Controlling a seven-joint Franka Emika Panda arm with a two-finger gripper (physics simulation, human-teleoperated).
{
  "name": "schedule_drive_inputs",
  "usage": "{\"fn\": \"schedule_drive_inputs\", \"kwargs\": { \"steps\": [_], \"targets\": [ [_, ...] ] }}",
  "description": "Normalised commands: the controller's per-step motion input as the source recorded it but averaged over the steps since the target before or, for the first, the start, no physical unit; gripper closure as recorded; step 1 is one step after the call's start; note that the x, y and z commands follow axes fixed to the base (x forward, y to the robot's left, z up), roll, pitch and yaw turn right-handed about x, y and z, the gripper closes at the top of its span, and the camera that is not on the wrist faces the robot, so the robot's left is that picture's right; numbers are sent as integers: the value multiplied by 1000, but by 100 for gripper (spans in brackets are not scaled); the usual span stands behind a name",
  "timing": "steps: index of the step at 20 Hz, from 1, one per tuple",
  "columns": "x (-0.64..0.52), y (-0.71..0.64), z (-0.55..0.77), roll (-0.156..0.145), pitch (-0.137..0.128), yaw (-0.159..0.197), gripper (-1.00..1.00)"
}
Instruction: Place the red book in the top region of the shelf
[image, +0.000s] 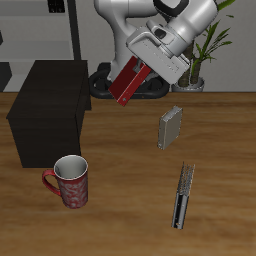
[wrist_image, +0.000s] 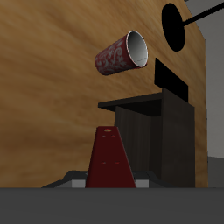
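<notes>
Currently gripper (image: 135, 72) clamped on red book (image: 127, 84), book airborne, tilted, just beyond shelf (image: 45, 112) far corner. Risk: grip seemingly near book's end; book could pivot, clip shelf edge, drop beside mug (image: 70, 182).

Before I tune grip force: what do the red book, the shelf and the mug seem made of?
Red book: matte hardcover, probably board, with plain flat colour. Shelf: dark, nearly black wood, matte; grain hardly visible. Mug: likely glazed ceramic, with a white interior and red patterned wall.
</notes>
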Motion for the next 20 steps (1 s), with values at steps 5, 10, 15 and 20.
{"fn": "schedule_drive_inputs", "kwargs": {
  "steps": [5, 10, 15, 20],
  "targets": [
    [189, -50, -152, -46, 67, -3, 100],
    [49, -31, -51, -28, -3, -5, 100],
    [66, -14, -66, -24, 18, -5, 100],
    [20, -100, 18, -20, 4, -15, 100]
  ]
}}
